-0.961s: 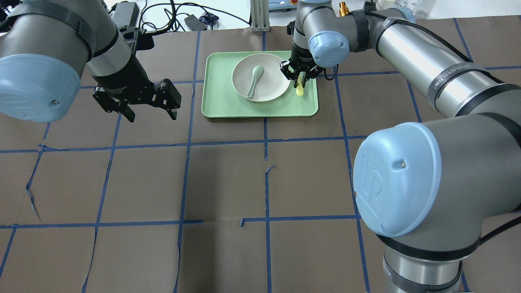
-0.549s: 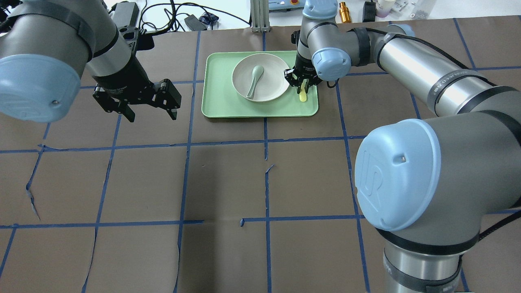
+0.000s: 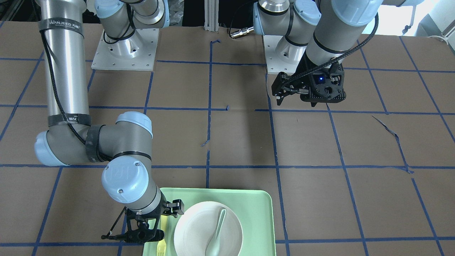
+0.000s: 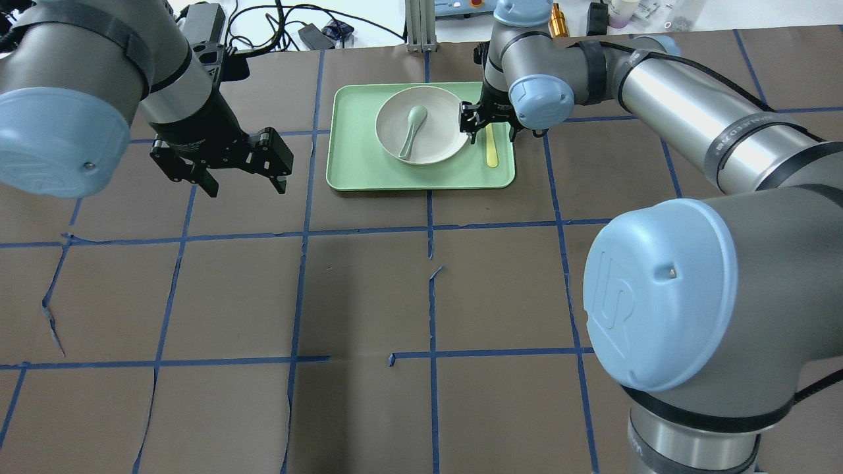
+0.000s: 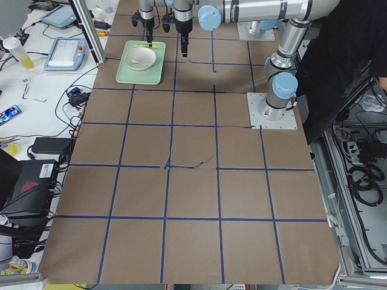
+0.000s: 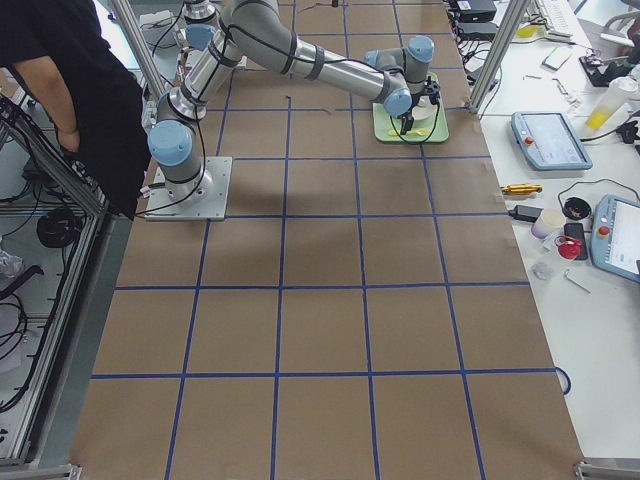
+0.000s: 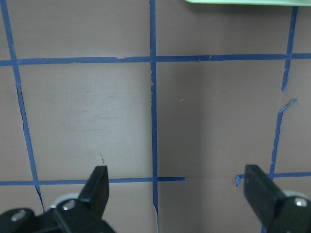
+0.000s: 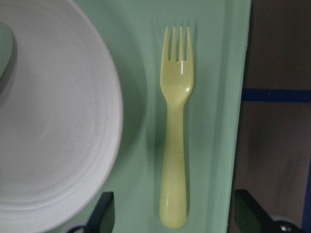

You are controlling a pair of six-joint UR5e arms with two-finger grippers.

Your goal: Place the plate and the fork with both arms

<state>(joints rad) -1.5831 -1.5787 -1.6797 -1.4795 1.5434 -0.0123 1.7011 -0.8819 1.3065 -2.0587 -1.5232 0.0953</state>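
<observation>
The off-white plate [image 4: 431, 141] sits on the pale-green tray [image 4: 355, 171] with a grey-green spoon [image 4: 411, 128] lying in it. The pale-yellow fork [image 4: 491, 153] lies flat on the tray just right of the plate. In the right wrist view the fork [image 8: 175, 136] lies free between the spread fingers [image 8: 104, 213], next to the plate [image 8: 48, 121]. My right gripper [image 4: 489, 128] is open, low over the fork's far end. My left gripper [image 4: 247, 187] is open and empty, above the table left of the tray. Its fingers [image 7: 97, 184] show over bare table.
The tray [image 3: 256, 213] stands at the far middle of the brown table with its blue tape grid. Cables and devices lie beyond the table's far edge [image 4: 316, 33]. A person [image 6: 70, 90] stands by the robot's base. The tray's edge [image 7: 243, 1] shows in the left wrist view.
My right gripper came down with the fork, opened and let it go; the fork now lies flat on the tray beside the plate. The left arm has not moved.
</observation>
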